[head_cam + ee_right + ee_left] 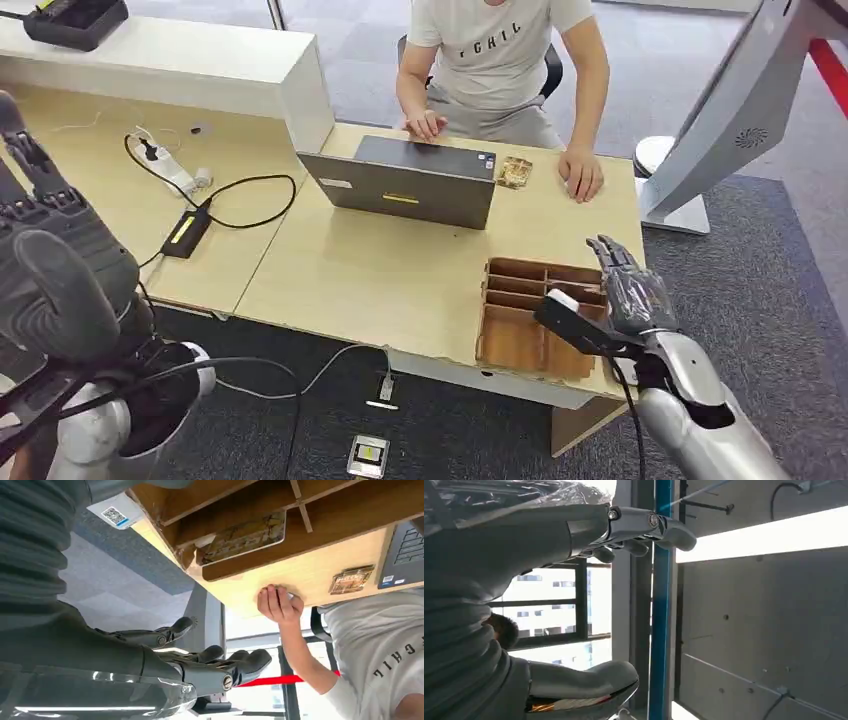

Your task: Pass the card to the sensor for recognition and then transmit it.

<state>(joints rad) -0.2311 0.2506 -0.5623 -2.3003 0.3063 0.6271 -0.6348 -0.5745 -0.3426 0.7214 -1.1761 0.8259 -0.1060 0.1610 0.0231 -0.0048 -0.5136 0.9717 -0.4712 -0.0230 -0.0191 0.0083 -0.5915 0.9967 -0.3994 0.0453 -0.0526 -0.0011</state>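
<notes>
A patterned brown card [514, 172] lies on the desk just right of the laptop [410, 181], between the seated person's hands. The right wrist view shows this card [351, 579], and a second similar card [245, 537] lying in a compartment of the wooden divider tray [240, 510]. My right hand [630, 290] hovers at the right side of the tray [510, 340], fingers [250, 660] spread and holding nothing. My left hand [60, 270] is raised at the left, well away from the cards; its fingers [644, 530] and thumb stand apart with nothing between them.
A person in a white shirt [495, 50] sits behind the desk, with one hand [582, 175] flat near the card. A black device [75, 20] sits on the white counter at the back left. A power strip and cables [185, 200] lie on the left desk. A white stand [720, 120] rises at the right.
</notes>
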